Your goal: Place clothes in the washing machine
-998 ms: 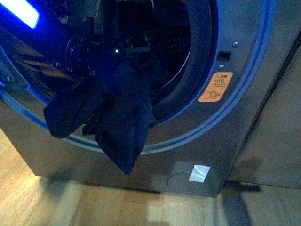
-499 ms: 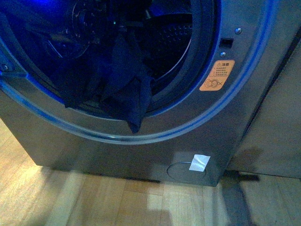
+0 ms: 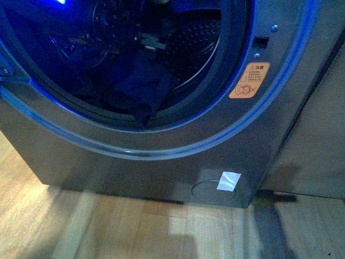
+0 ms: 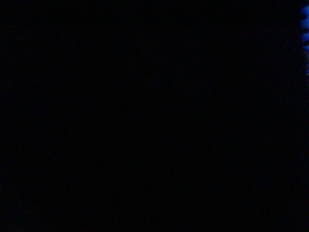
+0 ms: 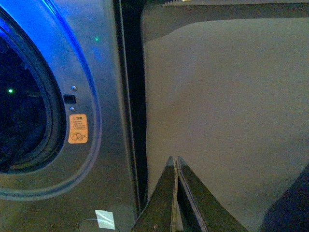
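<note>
With only the right arm out of the front view, readout goes near to far:

floor: wooden floor (image 3: 135, 232) in front of the machine, lit patch near the left.

white tag: white tag (image 3: 228, 181) on the round service cover (image 3: 210, 191) low on the front panel; it also shows in the right wrist view.

washing machine: washing machine (image 3: 280, 108), grey metallic front, porthole open, blue glow along the ring.

orange sticker: orange sticker (image 3: 249, 80) on the ring, right of the opening, below a small dark latch slot (image 3: 261, 41).

clothes: clothes (image 3: 141, 89), dark navy, bunched inside the porthole. Lowest fold drapes onto the dark door seal at the bottom of the opening. None hangs over the outer grey ring.

drum: drum (image 3: 197, 40), perforated steel, visible behind and to the right of the fabric.

dark hardware: dark hardware with a tiny green light just above the fabric inside the opening; it is part of the left arm.

right gripper: right gripper (image 5: 175, 166), fingers pressed together, nothing between them. Outside the machine, off to its right, facing a plain grey panel (image 5: 231, 106).

left gripper: left wrist view is dark. Cannot tell whether it is apart, together or clamped on fabric.
</note>
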### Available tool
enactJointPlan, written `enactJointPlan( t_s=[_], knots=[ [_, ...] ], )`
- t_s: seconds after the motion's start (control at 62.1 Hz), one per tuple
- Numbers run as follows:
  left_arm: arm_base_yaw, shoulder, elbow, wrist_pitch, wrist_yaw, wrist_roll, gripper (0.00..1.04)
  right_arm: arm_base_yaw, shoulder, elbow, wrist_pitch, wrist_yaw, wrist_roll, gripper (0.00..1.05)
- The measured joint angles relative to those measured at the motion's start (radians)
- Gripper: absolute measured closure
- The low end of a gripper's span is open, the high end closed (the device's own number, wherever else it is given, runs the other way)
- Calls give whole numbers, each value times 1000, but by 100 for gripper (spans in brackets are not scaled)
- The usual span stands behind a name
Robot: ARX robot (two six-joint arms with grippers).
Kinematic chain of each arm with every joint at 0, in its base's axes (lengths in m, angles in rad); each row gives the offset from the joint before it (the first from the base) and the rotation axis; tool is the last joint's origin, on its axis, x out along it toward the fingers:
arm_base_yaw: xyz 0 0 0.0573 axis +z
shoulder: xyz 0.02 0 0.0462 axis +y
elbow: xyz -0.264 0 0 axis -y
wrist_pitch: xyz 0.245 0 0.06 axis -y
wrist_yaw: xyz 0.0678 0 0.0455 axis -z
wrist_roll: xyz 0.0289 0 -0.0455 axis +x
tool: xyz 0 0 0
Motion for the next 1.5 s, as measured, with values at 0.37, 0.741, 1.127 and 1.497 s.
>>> enactJointPlan(
  t_s=[0.37, 0.741, 1.127, 1.497],
  knots=[
    [-10, -31, -174, 55, 31, -12, 6, 0, 0, 0, 0, 0, 0, 102],
    [-22, -274, -471, 221, 83, -59, 7, 0, 0, 0, 0, 0, 0, 102],
    [-54, -614, -880, 337, 158, -90, 7, 0, 0, 0, 0, 0, 0, 102],
    [-143, -1110, -1306, 447, 237, -87, 7, 0, 0, 0, 0, 0, 0, 102]
  ],
)
